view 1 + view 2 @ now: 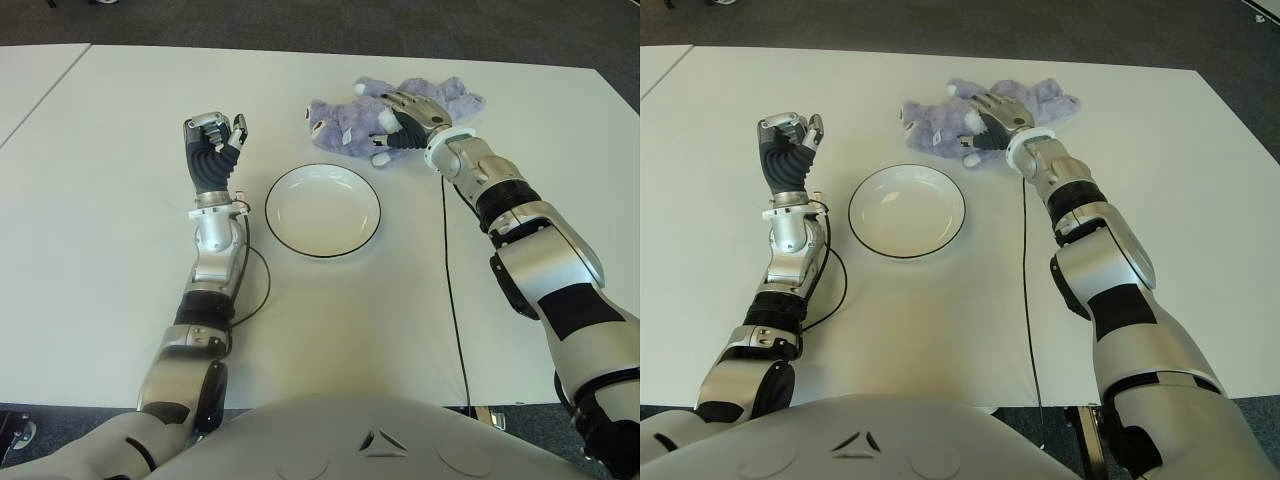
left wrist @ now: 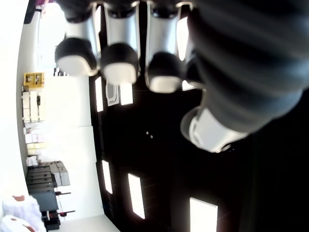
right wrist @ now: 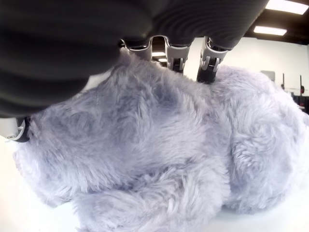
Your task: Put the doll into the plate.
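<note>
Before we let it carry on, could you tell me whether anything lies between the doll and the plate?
Nothing visible does. The right hand is on the doll, and only bare table separates it from the empty plate. The left hand is raised left of the plate.

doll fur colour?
Pale lavender-purple plush doll, clearest in the right wrist view, under the right hand.

Lavender doll (image 1: 345,122) (white paws); white plate (image 1: 322,211), black-rimmed

Even overhead light washing white table (image 1: 120,200); ceiling strip lights (image 2: 136,195) glaring; fingertips (image 2: 116,67) blurring close up.
</note>
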Controlling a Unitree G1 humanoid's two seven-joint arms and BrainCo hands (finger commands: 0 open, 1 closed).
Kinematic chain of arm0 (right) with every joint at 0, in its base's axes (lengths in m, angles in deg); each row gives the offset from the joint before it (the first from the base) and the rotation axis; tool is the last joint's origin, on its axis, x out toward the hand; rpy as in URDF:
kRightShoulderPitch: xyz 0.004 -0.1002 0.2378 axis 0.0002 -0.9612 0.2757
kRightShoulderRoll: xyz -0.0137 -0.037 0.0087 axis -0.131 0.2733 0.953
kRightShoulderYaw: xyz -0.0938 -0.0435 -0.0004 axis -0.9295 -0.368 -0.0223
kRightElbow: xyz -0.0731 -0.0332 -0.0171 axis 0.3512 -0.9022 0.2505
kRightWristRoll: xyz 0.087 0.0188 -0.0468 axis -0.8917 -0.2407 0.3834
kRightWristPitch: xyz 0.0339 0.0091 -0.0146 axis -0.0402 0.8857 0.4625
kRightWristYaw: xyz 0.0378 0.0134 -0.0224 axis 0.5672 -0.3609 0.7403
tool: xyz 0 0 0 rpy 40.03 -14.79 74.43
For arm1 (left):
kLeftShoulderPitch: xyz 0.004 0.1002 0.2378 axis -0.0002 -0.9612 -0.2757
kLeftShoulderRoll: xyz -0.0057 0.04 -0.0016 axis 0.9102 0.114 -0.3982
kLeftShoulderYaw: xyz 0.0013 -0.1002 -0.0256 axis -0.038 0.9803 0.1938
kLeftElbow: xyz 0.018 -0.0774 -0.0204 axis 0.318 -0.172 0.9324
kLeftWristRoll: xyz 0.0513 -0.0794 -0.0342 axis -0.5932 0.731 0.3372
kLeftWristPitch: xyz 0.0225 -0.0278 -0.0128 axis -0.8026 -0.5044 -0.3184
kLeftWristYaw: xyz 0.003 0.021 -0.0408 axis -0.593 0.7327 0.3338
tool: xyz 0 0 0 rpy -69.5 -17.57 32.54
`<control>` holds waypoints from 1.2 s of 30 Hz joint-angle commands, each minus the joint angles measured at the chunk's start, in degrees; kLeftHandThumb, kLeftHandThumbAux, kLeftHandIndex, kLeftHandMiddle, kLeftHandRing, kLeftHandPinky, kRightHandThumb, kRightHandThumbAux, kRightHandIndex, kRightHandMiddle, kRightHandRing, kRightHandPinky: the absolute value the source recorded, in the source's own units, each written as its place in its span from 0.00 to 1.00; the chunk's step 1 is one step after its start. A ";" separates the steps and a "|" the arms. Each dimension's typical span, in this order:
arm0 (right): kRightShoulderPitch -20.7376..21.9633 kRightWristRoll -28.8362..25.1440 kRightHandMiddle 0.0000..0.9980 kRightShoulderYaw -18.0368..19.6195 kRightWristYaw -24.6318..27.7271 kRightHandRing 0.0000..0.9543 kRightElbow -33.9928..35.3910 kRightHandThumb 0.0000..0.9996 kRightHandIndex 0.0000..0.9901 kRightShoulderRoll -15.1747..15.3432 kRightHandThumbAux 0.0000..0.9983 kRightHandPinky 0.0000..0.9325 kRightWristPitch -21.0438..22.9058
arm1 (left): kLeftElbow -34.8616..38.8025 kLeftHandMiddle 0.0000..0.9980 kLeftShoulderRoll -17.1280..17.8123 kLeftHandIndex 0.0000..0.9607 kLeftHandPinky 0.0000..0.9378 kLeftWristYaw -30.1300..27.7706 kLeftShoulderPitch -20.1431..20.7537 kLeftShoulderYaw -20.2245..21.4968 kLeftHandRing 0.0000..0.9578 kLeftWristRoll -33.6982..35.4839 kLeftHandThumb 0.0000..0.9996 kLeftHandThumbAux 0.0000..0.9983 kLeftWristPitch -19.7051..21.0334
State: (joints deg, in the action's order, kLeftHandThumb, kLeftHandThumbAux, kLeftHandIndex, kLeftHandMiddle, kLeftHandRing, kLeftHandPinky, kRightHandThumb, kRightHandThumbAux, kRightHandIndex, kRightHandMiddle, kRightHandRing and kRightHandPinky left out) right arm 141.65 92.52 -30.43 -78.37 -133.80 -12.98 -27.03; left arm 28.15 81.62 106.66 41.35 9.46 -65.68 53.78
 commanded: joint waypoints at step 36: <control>-11.24 -11.14 0.45 6.88 -16.39 0.46 -5.70 1.00 0.41 -4.70 0.67 0.51 -4.21 | -6.55 0.90 -1.66 0.89 0.95 -0.87 -6.37 0.08 0.94 -0.48 0.50 0.81 -0.98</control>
State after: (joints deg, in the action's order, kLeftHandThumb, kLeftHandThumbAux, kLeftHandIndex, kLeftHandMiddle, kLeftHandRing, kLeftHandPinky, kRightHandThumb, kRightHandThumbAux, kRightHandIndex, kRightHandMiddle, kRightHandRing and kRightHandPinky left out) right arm 134.72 82.00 -23.89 -98.54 -137.41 -16.71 -32.72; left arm 27.81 81.35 106.55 41.60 9.64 -65.54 52.73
